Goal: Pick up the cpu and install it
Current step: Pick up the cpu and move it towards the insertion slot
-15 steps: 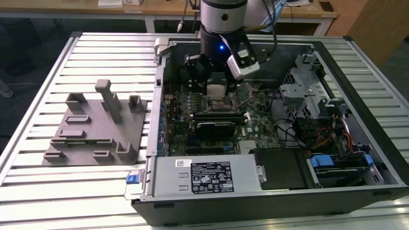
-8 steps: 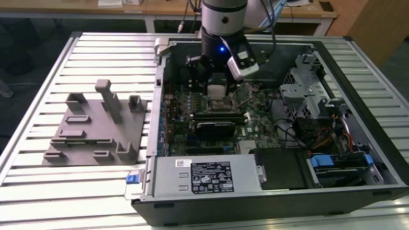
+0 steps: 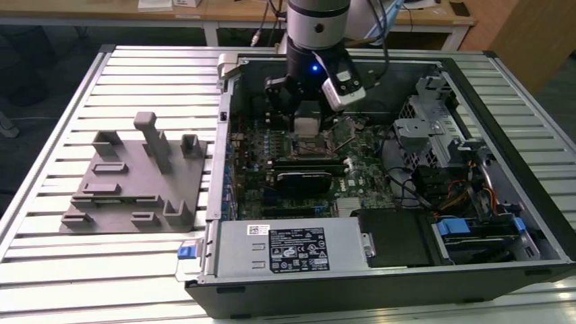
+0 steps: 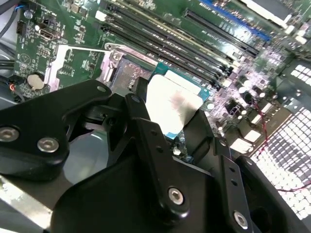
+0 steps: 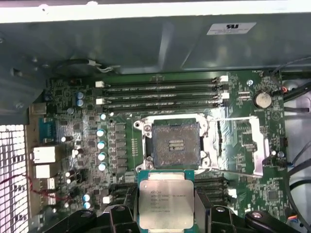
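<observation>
At the exterior view's left, on your slatted metal table: one grey fixture block, ridged with posts and pockets, lying flat and just beside the computer case. Next, the case itself, lying with its open side up; at its near edge is a silver power supply bearing a label. Inside lies the green motherboard, with a black module set across it. Above the board, your arm reaches straight down, and your gripper hangs low over the board's middle. Item held: the cpu, silvery top upward, pinched at two opposite edges between the black fingers; the jaws stand narrow, drawn in to the chip's width. In the first wrist view the cpu sits level in that grip, clear of the socket and just beside it. The socket is bare, its contact field showing. The silver load plate is swung open beside the socket. Also on the board: four memory slots in a row, and a coin cell near the plate. At the exterior view's right, inside the case: a metal drive cage and a tangle of cables.
</observation>
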Motion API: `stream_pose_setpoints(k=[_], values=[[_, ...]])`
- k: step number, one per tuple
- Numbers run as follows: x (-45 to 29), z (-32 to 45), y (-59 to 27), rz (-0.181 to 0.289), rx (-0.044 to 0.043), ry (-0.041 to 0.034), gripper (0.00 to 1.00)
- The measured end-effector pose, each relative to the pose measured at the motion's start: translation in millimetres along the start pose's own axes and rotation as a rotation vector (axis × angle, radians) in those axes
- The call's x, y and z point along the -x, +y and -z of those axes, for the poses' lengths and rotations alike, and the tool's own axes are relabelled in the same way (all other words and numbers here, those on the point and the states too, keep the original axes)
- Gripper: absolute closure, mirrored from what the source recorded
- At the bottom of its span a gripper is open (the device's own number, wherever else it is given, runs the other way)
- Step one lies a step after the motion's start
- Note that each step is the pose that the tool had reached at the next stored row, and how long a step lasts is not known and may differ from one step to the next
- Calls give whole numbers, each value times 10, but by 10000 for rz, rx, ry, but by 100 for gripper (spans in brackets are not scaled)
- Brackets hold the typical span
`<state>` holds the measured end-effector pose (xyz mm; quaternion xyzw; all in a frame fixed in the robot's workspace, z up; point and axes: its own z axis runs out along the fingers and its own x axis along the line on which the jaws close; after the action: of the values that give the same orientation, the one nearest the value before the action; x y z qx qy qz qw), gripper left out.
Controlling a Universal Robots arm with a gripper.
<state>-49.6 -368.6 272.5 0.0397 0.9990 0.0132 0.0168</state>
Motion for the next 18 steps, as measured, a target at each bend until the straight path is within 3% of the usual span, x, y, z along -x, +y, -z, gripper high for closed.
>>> stream_pose_setpoints(k=[8,18], values=[[56,-55,72,14,0,-2,46],[95,-170,107,173,12,-76,46]])
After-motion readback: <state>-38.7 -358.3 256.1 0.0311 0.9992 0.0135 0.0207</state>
